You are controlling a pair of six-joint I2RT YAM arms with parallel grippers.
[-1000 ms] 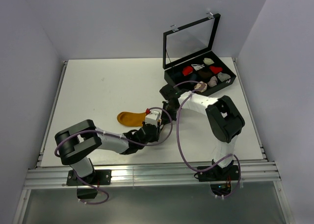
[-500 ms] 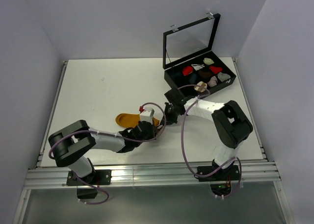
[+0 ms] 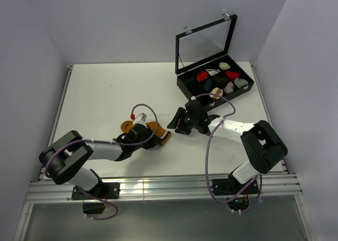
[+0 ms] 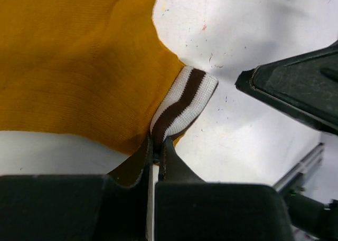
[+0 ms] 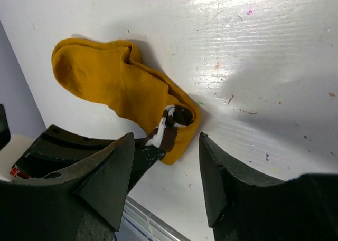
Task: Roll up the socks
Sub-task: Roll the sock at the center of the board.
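A white worktop [image 3: 105,93] carries an open black box [image 3: 247,89] at 2 o'clock, its lid upright and small coloured bundles [image 3: 202,76] sorted inside, well apart from the action. Both arms reach in over the near half: the left arm [image 3: 100,150] lies low from 7 o'clock, the right arm [image 3: 237,129] stretches in from 4 o'clock. Between them, just to the near left of the worktop's centre, lies a mustard sock [image 5: 116,88], flat and partly folded; the right wrist view shows two rounded toe lobes at its 10 o'clock end, so a second sock may lie stacked with it, though that cannot be told for certain. The right pincer [image 3: 177,124] hangs at 2 o'clock from the sock with its fingers spread wide, gripping nothing and clear of the cloth. The left pincer [image 4: 157,146] has its fingers pressed together on the striped cuff [image 4: 185,101], a white-and-brown ribbed band doubled over at the sock's 5 o'clock end, pinching it at the band's base where it meets the mustard knit. The fabric looks light, limp and stretchy, likely to sag, bunch and spring open rather than keep a fold, and unlikely to slip from rubbery fingers. The ribbed cuff appears the firmest hold; a roll would probably want that edge pinched through all its layers while the free pincer pins the body flat.
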